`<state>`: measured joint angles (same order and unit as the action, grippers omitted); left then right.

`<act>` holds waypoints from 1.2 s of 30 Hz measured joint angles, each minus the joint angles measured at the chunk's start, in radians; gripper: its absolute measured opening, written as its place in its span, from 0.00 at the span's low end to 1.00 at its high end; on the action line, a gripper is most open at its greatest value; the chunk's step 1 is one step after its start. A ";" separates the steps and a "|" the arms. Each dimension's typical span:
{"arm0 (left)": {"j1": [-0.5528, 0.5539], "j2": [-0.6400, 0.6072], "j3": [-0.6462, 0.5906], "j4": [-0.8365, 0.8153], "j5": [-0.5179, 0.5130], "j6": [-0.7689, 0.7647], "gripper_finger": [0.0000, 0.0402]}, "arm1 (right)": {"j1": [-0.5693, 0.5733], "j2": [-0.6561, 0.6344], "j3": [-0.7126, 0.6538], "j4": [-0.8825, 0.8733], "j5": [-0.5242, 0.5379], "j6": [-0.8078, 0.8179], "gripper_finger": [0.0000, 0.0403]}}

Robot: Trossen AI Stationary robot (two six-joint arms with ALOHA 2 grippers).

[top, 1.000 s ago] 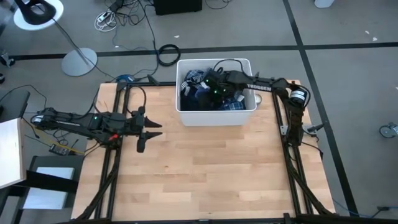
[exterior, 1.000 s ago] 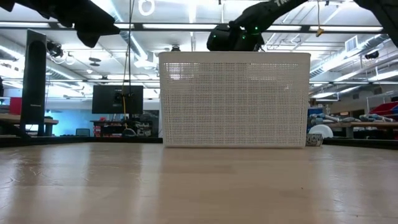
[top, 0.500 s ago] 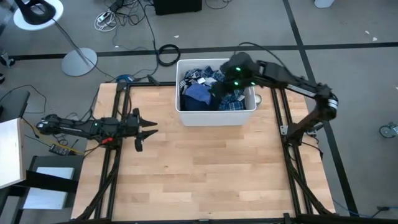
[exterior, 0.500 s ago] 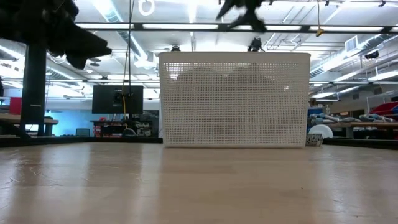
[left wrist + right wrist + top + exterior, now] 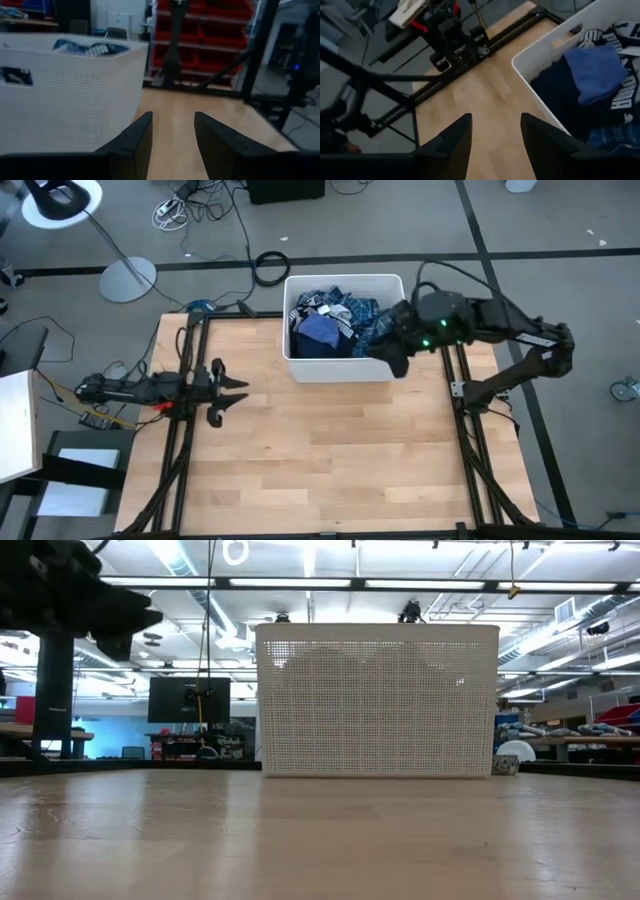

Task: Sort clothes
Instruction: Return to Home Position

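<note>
The clothes [image 5: 335, 325] lie heaped in the white bin [image 5: 345, 368] at the table's far edge: a blue piece [image 5: 320, 330] on top, plaid fabric [image 5: 372, 330] and navy fabric with white print [image 5: 624, 97]. My right gripper [image 5: 393, 360] hovers open and empty over the bin's near right corner; its wrist view [image 5: 492, 145] looks down on bare table beside the bin [image 5: 545, 55]. My left gripper [image 5: 228, 388] is open and empty above the table's left edge, its fingers [image 5: 172, 140] pointing toward the bin [image 5: 70, 85].
Black frame rails [image 5: 180, 430] run along the table's left side and more rails [image 5: 470, 430] along its right side. Bare wooden table [image 5: 330, 450] lies in front of the bin. In the low view the bin's mesh wall [image 5: 376, 700] hides the clothes.
My right gripper has risen out of the bin, where it was down among the clothes, and gone toward the bin's near right corner, carrying nothing. The clothes stay in the bin. My left gripper has drawn back a little toward the table's left edge.
</note>
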<state>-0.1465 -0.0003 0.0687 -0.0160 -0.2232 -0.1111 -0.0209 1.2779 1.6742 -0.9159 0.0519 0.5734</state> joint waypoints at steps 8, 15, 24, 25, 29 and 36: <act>0.077 0.003 -0.061 0.133 0.228 -0.050 0.38 | 0.096 -0.116 -0.310 0.319 0.027 -0.091 0.43; 0.189 0.000 -0.061 0.073 0.275 -0.043 0.38 | 0.078 -0.234 -0.735 0.853 -0.137 -0.133 0.43; 0.225 0.014 -0.061 0.042 0.251 0.016 0.38 | 0.070 -0.340 -1.058 0.987 -0.056 -0.091 0.43; 0.225 0.015 -0.061 0.048 0.251 0.017 0.38 | 0.071 -0.358 -1.092 1.018 -0.049 -0.088 0.43; 0.225 0.015 -0.061 0.058 0.251 0.017 0.38 | 0.080 -0.454 -1.230 1.120 -0.047 -0.102 0.43; 0.225 0.015 -0.062 0.073 0.250 0.017 0.38 | 0.077 -0.706 -1.445 1.130 -0.044 -0.098 0.43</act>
<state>0.0788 0.0147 0.0071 0.0574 0.0273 -0.0940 0.0559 0.5721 0.2295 0.2136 0.0077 0.4750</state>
